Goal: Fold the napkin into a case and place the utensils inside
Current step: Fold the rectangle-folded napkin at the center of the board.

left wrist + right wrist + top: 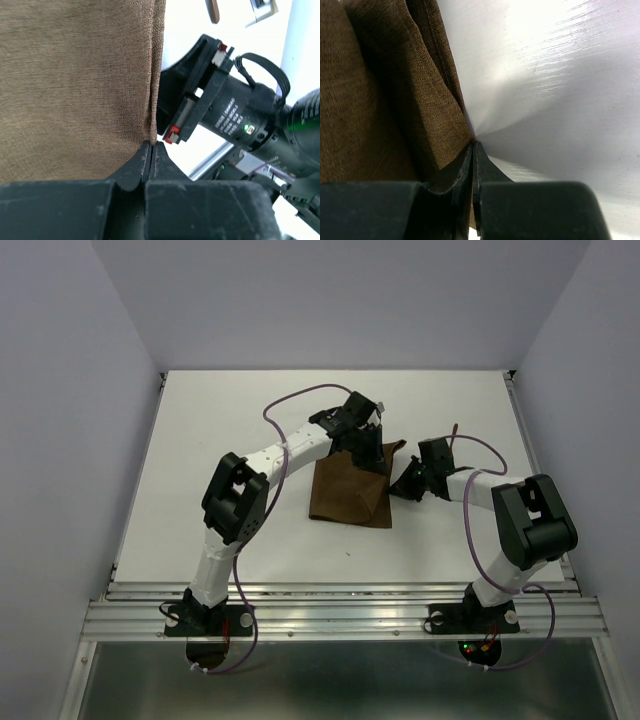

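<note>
Table (200,440): a white top is seen between pale walls, with both arm bases bolted at its near edge.
Left arm (290,450): it is stretched forward and to the right, and its wrist is held over the far edge of the cloth.
Left gripper (150,150): the fingers are pressed together with no gap, and the hemmed edge of the cloth is pinched between their tips; in the top view it (368,455) is set at the cloth's far right part.
Napkin (345,495): the dark brown cloth is laid near the middle of the table, between the two grippers, flat along its near edge and drawn up toward its far right corner. A straight hem (151,75) is shown in the left wrist view; several creased layers (365,100) are shown in the right wrist view.
Right gripper (473,150): its fingers are closed tight, and a fold of the cloth is caught between them at the right edge; in the top view it (405,480) is placed just beside the cloth.
Utensil (214,11): a slim dark brown piece is seen on the table beyond the right gripper, apart from the cloth; fork or spoon cannot be told.
Right arm (530,520): it is bent at the elbow and turned left toward the cloth.
</note>
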Controlling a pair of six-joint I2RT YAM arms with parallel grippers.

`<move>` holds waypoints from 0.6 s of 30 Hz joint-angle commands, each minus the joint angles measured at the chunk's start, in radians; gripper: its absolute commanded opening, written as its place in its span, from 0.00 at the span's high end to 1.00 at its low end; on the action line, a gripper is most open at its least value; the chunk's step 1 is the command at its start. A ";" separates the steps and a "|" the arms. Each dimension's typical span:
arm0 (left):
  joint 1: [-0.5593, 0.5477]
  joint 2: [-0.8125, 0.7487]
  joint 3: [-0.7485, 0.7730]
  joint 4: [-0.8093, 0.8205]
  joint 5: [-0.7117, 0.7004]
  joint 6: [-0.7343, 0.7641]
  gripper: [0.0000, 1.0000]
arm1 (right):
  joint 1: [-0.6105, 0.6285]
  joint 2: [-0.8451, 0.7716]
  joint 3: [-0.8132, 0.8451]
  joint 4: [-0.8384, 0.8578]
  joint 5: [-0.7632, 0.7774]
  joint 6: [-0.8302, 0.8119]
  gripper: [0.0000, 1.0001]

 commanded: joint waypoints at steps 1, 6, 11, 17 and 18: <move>-0.006 -0.060 0.002 0.035 -0.059 -0.029 1.00 | 0.006 0.006 0.011 0.020 0.004 -0.002 0.94; -0.006 -0.036 0.017 0.029 -0.027 -0.020 1.00 | 0.006 0.011 0.011 0.020 0.004 0.000 0.94; -0.006 -0.021 -0.014 0.059 0.011 -0.035 1.00 | 0.006 0.003 0.011 0.017 0.007 0.001 0.94; -0.006 -0.014 -0.020 0.076 0.011 -0.043 1.00 | 0.006 0.002 0.006 0.017 0.007 0.003 0.94; -0.006 -0.010 -0.020 0.076 0.011 -0.043 1.00 | 0.006 0.002 0.006 0.017 0.009 0.003 0.94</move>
